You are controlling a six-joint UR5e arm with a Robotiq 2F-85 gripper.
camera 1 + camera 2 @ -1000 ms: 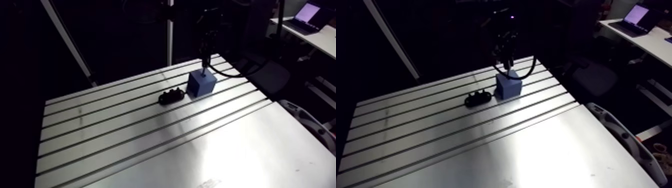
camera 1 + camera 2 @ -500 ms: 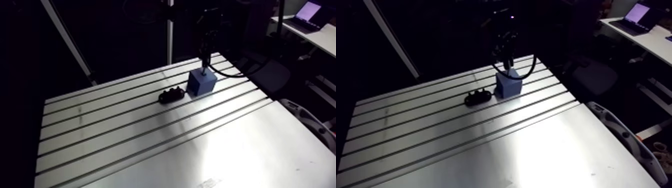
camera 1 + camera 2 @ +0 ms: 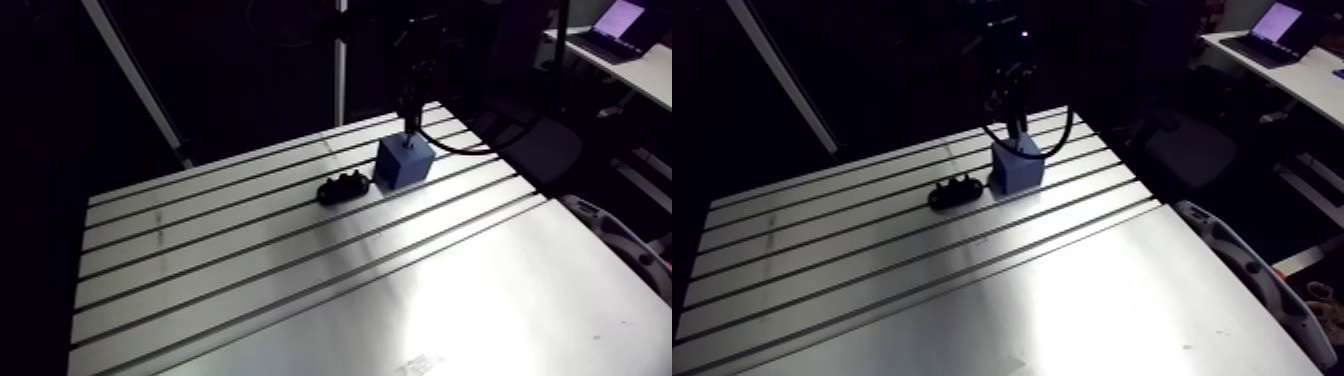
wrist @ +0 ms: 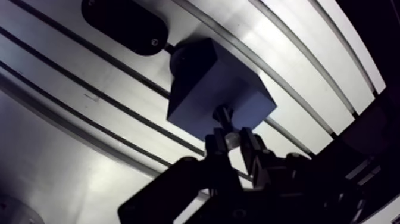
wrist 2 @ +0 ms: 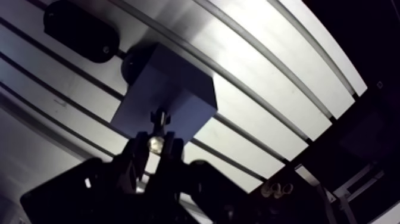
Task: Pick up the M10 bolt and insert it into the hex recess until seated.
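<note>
Item 1, bolt [image 4: 224, 117]. In the wrist view I see it pinched between the two fingers [image 4: 256, 149], with a bright metal end showing in the gap. Its dark shank reaches ahead of the fingertips onto the top face of the blue block [image 4: 208, 83]. The tip meets that face near its middle. I cannot tell whether it has gone into a recess or only touches the surface.

Item 2, gripper [image 4: 233, 142]. It is clenched on the bolt, fingers a little apart with the bolt pressed between them. In the arm view it comes down from the upper middle of the frame, right of centre, and ends just over the block.

Item 3, blue block. It is a plain cube standing flat on the table, in the upper right part of the lit tabletop in the arm view [image 3: 404, 163]. One lower corner sits over a table slot.

Item 4, black part [image 4: 122, 27]. It is a rounded oblong lying flat, just beside the block on the side away from the gripper. In the arm view it lies to the block's left [image 3: 343, 187], and I see a narrow gap between them.

Item 5, table [image 3: 300, 290]. It is slotted aluminium, its dark grooves running from lower left to upper right in the arm view, with a bright glare across the near half.
</note>
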